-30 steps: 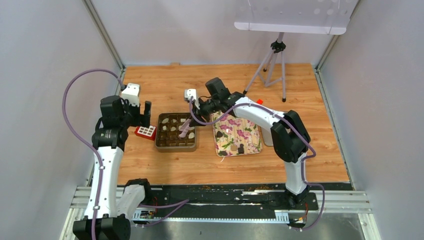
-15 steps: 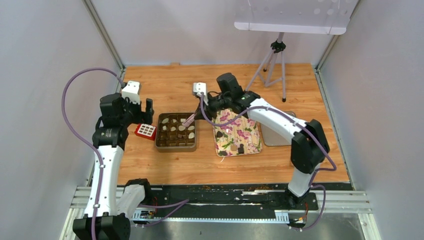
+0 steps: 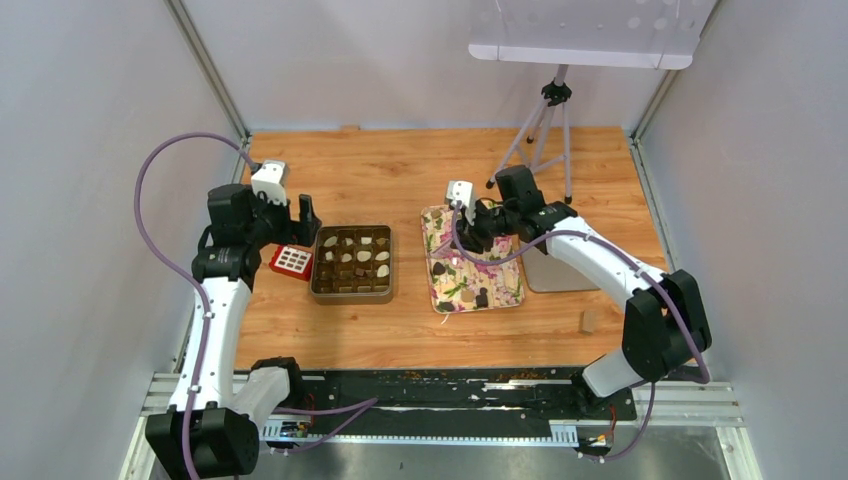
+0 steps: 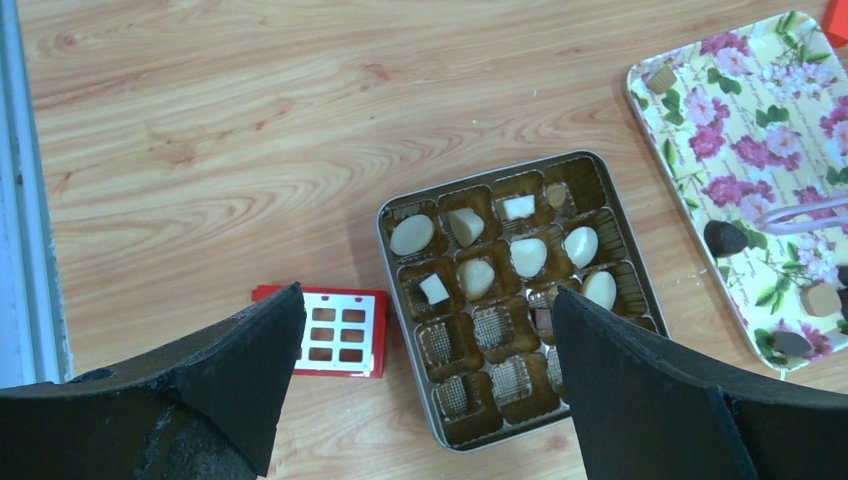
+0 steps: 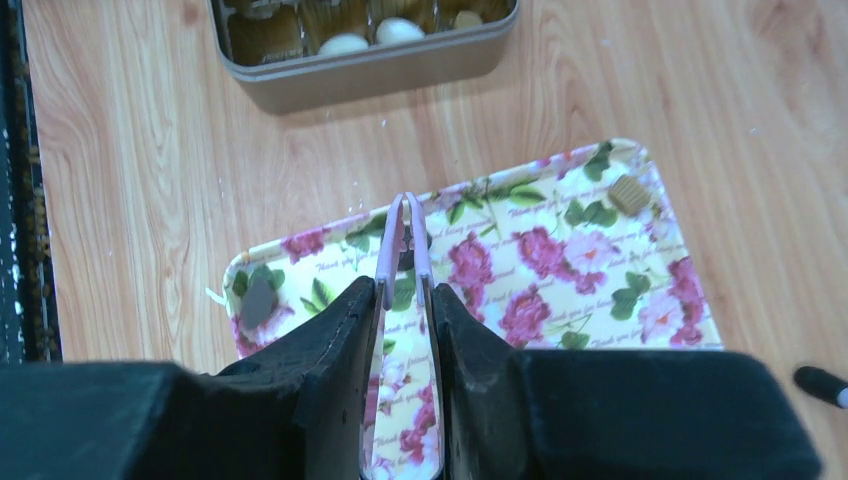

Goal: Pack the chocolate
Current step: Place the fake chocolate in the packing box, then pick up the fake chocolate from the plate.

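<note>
Chocolate pieces, mostly cream-white (image 4: 528, 256), fill several cups of the metal tin (image 3: 318, 290). More chocolate lies on the floral tray (image 3: 500, 262): some dark pieces (image 4: 726, 238), a tan piece (image 4: 822, 299) and a tan square (image 5: 627, 194). My right gripper (image 5: 405, 290) hovers over the tray's left part, shut on lilac tongs (image 5: 410, 230). The tong tips are nearly together, and I cannot tell whether they hold anything. My left gripper (image 4: 425, 295) is open, above the tin's left edge, with nothing between its fingers.
A red and white grid piece (image 3: 291, 262) lies just left of the tin. A grey flat plate (image 3: 560, 272) sits right of the tray, with a lone tan cylinder (image 3: 587, 321) nearer the front. A tripod (image 3: 545, 130) stands at the back.
My right arm has swung right with the tongs, from over the tin to over the floral tray. The left gripper has shifted slightly and stays open.
</note>
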You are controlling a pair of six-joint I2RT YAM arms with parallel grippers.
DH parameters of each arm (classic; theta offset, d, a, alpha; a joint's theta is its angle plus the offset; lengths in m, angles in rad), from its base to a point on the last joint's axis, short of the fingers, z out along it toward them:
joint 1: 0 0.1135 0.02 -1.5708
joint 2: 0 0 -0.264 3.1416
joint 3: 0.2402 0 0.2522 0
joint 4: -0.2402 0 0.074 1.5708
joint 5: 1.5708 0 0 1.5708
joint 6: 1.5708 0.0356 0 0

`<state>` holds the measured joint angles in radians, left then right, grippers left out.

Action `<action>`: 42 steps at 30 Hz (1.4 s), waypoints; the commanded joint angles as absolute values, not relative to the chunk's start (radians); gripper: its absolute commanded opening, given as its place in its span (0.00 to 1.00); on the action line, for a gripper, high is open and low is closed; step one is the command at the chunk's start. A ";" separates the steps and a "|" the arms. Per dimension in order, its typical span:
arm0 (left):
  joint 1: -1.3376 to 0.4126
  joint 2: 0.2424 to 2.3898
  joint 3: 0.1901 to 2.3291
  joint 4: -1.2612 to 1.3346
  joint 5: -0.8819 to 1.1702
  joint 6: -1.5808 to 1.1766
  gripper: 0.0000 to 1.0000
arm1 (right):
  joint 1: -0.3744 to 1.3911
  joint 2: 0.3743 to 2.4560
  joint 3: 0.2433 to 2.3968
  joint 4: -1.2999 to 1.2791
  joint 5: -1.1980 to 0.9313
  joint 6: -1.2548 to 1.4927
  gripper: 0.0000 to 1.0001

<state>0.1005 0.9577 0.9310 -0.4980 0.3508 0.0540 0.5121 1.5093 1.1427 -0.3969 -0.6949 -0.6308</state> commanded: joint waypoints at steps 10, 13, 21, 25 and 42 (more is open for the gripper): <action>0.108 0.917 0.917 -0.494 0.404 0.046 1.00 | 0.513 1.530 1.122 -0.418 -0.666 -0.752 0.43; 0.109 0.908 0.906 -0.497 0.405 0.046 1.00 | 0.514 1.547 1.124 -0.417 -0.665 -0.754 0.45; 0.109 0.896 0.903 -0.506 0.401 0.055 1.00 | 0.514 1.595 1.144 -0.420 -0.699 -0.759 0.47; 0.109 0.890 0.889 -0.493 0.397 0.048 1.00 | 0.514 1.620 1.150 -0.422 -0.702 -0.767 0.47; 0.109 0.883 0.870 -0.483 0.402 0.041 1.00 | 0.537 1.644 1.163 -0.429 -0.704 -0.809 0.27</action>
<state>0.1009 0.9035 0.8757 -0.5053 0.3878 0.0502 0.5179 1.6352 1.1229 -0.4282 -0.6743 -0.7643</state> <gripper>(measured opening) 0.998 0.321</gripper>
